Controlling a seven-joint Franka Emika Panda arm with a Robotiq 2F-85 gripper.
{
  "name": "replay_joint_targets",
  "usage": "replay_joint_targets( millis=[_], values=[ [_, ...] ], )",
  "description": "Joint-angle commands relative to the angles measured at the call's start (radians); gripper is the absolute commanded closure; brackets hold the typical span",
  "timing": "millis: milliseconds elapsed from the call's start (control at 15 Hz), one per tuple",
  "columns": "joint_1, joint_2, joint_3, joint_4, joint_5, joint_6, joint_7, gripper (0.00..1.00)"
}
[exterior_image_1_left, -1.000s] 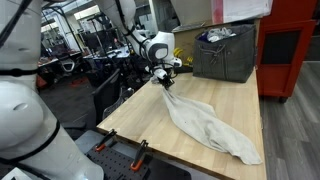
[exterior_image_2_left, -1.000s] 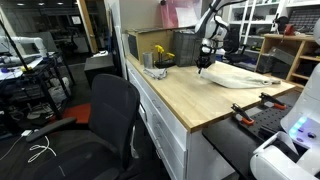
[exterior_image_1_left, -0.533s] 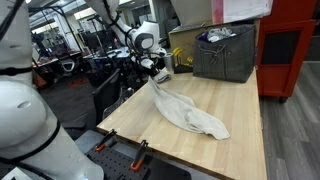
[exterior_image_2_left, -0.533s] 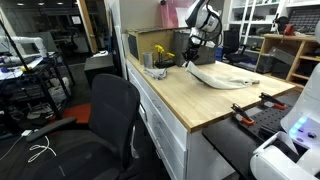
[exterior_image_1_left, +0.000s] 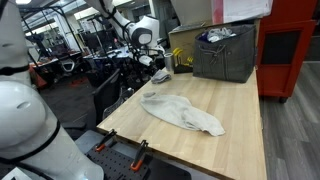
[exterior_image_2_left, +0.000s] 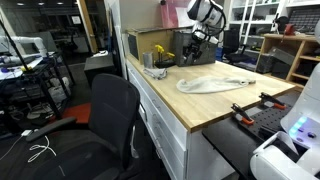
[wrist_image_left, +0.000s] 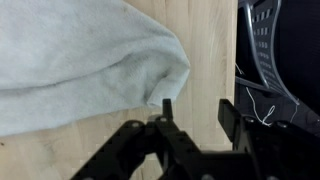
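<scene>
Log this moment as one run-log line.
gripper: open, empty | cloth: lying loose on wooden table | relation: gripper above cloth's end, apart from it

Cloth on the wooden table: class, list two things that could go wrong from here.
1. In the wrist view one finger of the open gripper sits beside the fold of the cloth; coming down there could snag and drag it.
2. In an exterior view the cloth lies near the edge of the table, so a drag might pull it off.

no legible text or label on cloth (exterior_image_1_left: 180, 110), grey bin (exterior_image_1_left: 225, 58), wooden table (exterior_image_1_left: 245, 140); far clutter too blurred
</scene>
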Motion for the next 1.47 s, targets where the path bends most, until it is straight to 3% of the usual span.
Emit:
replay_joint_targets(
  millis=[0, 200, 467, 867, 1400],
  values=[
    [-0.018, -0.063, -0.057, -0.066, 0.026, -0.033, -0.040, 0.16],
    [-0.031, -0.020, -0.115, -0.046, 0.023, -0.005, -0.005, 0.00],
    [-0.054, 0.085, -0.163, 0.039, 0.029, -0.012, 0.045, 0.00],
    [-0.059, 0.226, -0.168, 0.159, 0.015, 0.029, 0.139, 0.00],
    [-0.015, 0.362, -0.225, 0.214, -0.145, 0.202, 0.263, 0.00]
  ],
)
